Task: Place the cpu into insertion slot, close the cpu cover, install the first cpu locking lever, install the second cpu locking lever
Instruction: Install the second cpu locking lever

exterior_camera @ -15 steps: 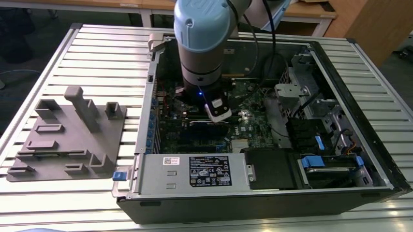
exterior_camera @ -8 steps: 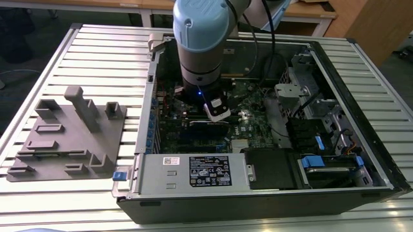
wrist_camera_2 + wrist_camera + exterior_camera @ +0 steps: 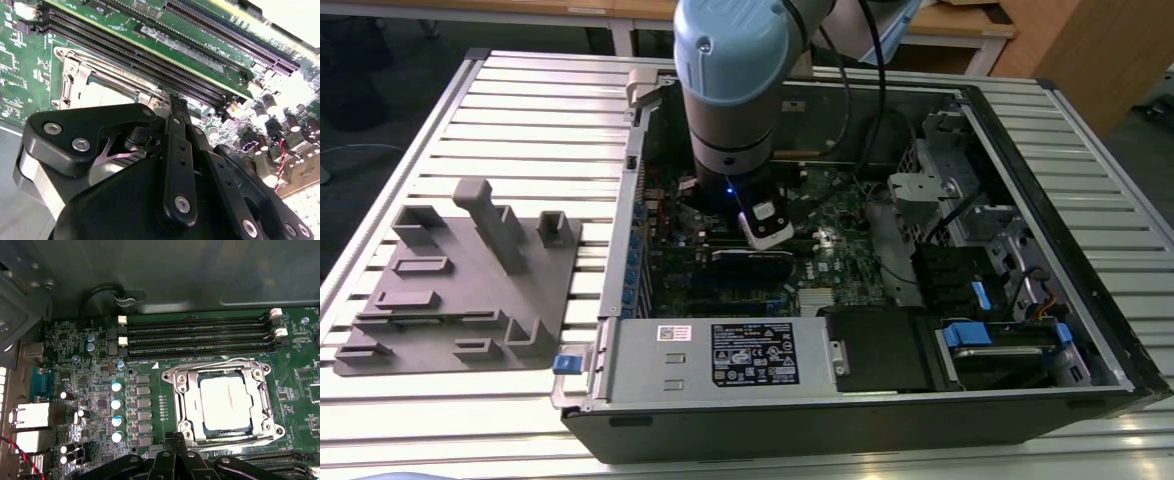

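Sitting in the insertion slot (image 3: 187, 405), the cpu (image 3: 226, 404) shows pale silver — framed by the cpu cover (image 3: 260, 390); gripper (image 3: 170, 440) fingers together.

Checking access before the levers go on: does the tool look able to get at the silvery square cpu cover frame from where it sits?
Probably yes. In the first wrist view the black tool sits right beside the silvery square cpu cover frame, with nothing standing between them or over the frame.

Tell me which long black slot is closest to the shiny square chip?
In the first wrist view, the lowest of the four long black memory slots, running just above the cpu cover around the cpu; the other three lie farther off.
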